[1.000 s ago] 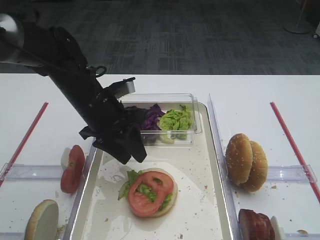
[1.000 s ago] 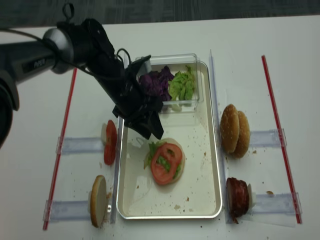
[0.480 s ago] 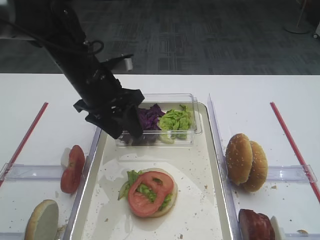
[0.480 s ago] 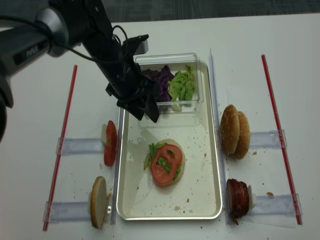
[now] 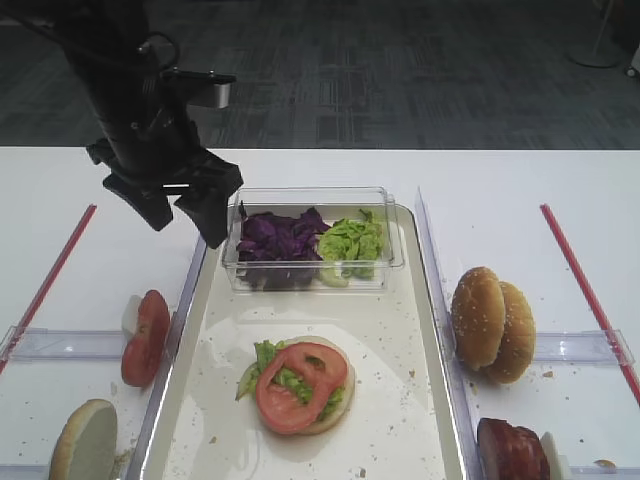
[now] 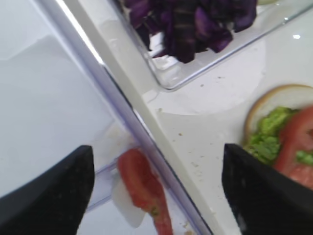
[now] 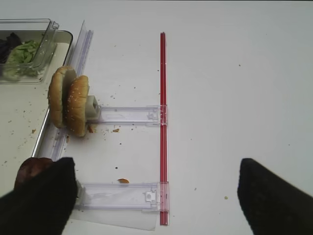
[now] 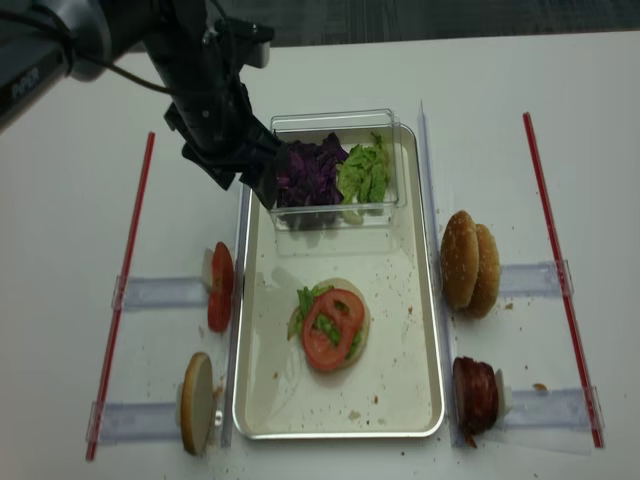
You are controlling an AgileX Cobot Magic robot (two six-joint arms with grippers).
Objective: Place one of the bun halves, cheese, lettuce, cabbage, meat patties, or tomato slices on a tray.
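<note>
On the tray [image 5: 430, 330] lies a bun half topped with lettuce and a tomato slice [image 5: 300, 385]. My left gripper [image 5: 185, 215] hangs open and empty above the tray's far left corner, beside the tub. In the left wrist view more tomato slices [image 6: 142, 181] stand on edge below the jaws. The tub holds cabbage [image 5: 275, 238] and lettuce [image 5: 352, 240]. Right of the tray stand bun halves [image 5: 492, 322] and meat patties [image 5: 510, 450]. My right gripper [image 7: 155, 196] is open over bare table. No cheese is in view.
The clear tub [image 5: 395, 250] sits across the tray's far end. Another bun half [image 5: 85, 440] stands at the front left. Clear plastic holders [image 7: 127, 115] and red strips [image 7: 163, 122] lie on the white table on both sides.
My left gripper has lifted away from the stack and moved back and left to the tub's corner, its jaws spreading wider. The tomato slice stays on the stack.
</note>
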